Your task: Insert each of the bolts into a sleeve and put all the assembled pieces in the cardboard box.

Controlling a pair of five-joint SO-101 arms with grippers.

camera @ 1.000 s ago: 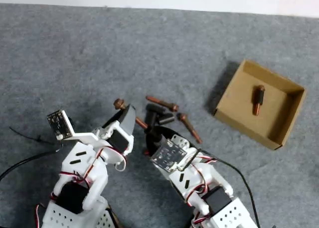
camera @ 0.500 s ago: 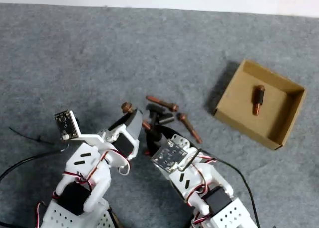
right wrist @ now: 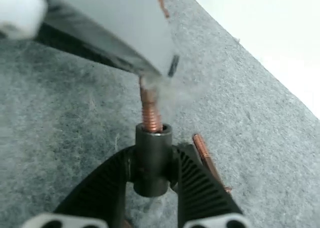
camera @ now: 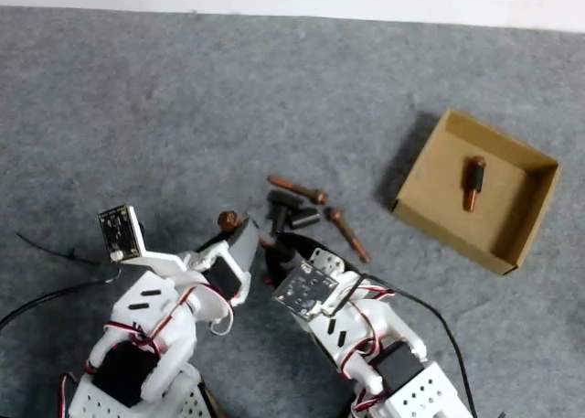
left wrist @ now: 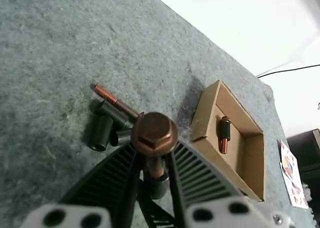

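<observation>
My left gripper (left wrist: 152,155) is shut on a copper bolt (left wrist: 154,134), head up; the high view shows the bolt's head (camera: 228,220) just left of the right arm. My right gripper (right wrist: 153,164) is shut on a black sleeve (right wrist: 152,155) held upright. The bolt's threaded tip (right wrist: 150,113) sits in the sleeve's open top. Two loose bolts (camera: 297,189) (camera: 347,233) and loose sleeves (camera: 306,219) lie on the grey mat just beyond both grippers. The cardboard box (camera: 420,176) at the right holds one assembled piece (camera: 473,183).
The grey felt mat (camera: 183,98) covers the table, with open room at the far left and centre. A black cable (camera: 46,251) trails off the left arm's wrist camera. The box's near wall (left wrist: 207,113) stands close to the loose parts.
The left arm has swung right and toward the right gripper, bringing the bolt over the sleeve. The right arm has barely shifted.
</observation>
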